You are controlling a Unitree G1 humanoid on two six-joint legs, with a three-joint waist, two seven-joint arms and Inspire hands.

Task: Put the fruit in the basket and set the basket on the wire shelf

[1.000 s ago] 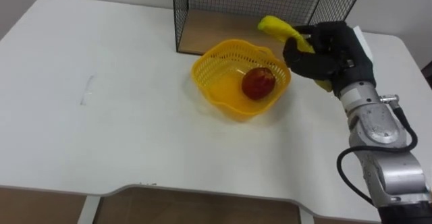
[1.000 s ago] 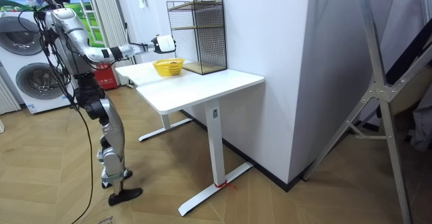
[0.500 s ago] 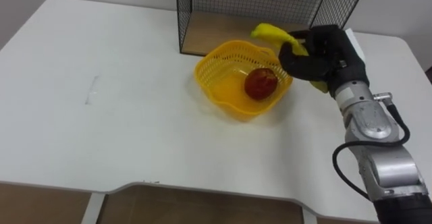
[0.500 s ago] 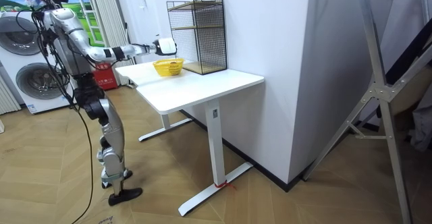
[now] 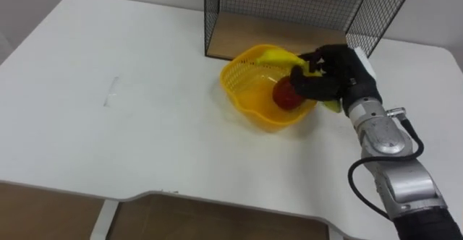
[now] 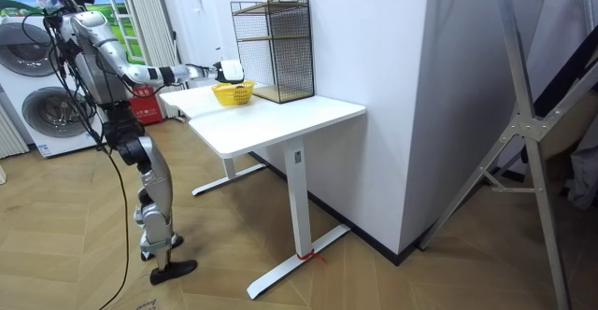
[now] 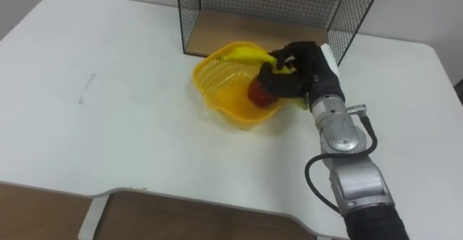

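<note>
Right hand [image 5: 329, 70] clamped on banana [image 5: 277, 54], held over basket [image 5: 242, 92] near far edge of table [image 5: 130, 139], apparently for release beside apple [image 5: 284, 95].

The table [image 5: 130, 139] is seen in plain white. The basket [image 5: 249, 99] is coloured bright yellow and patterned with a fine open lattice. A red apple [image 5: 283, 94] and a yellow banana [image 5: 275, 54] are shown. The right hand [image 5: 333, 70] is finished in black. The wire shelf [image 5: 289, 1] is made of black grid mesh, floored with a brown wooden board [image 5: 275, 30].
</note>
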